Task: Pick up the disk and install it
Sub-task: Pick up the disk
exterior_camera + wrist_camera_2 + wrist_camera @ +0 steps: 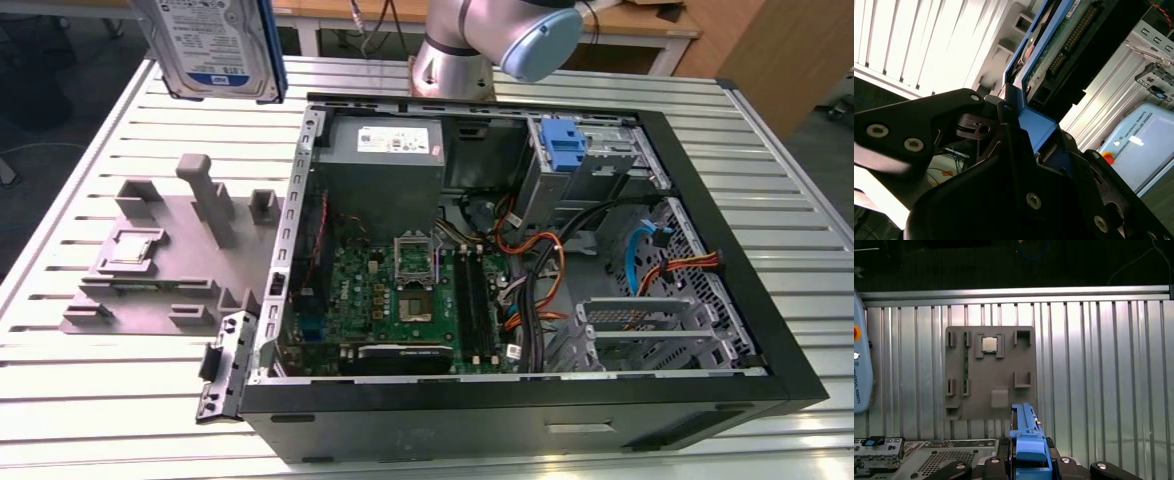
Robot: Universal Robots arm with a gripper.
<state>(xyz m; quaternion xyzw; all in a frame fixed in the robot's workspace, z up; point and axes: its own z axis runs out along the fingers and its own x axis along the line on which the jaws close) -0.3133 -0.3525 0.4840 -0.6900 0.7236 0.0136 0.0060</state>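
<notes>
Gripper [1026, 462] state: closed on the disk [211, 45] — my black fingers [991, 466] sit on either side of its blue rail [1026, 432], and I see no gap between them and the rail in the first wrist view. In the second wrist view I hold the disk by one end; its green circuit board [1056, 47] and pin connector [1079, 27] face that camera.

Disk position, exterior view: lifted clear of the slatted table [107, 400] and upright, with its blue-and-white label [214, 75] toward the camera and a blue rail along the edge on the exterior view's right. It hangs at the far corner on the exterior view's left, beyond the grey fixture [160, 290]. It is outside the open computer case [534, 425] and well apart from the blue latch [565, 150], which stands upright at the drive cage in the case's far corner.

Case contents:
- The motherboard [400, 290] lies on the case floor.
- The power supply [384, 140] sits against the far wall.
- Orange and black cables [534, 270] run between the board and the cage side.

Fixture: a processor chip [989, 344] lies in one pocket and a green memory stick stands in the long slot — the other pockets I can see hold nothing.

My arm's base [451, 55] stands behind the case.
</notes>
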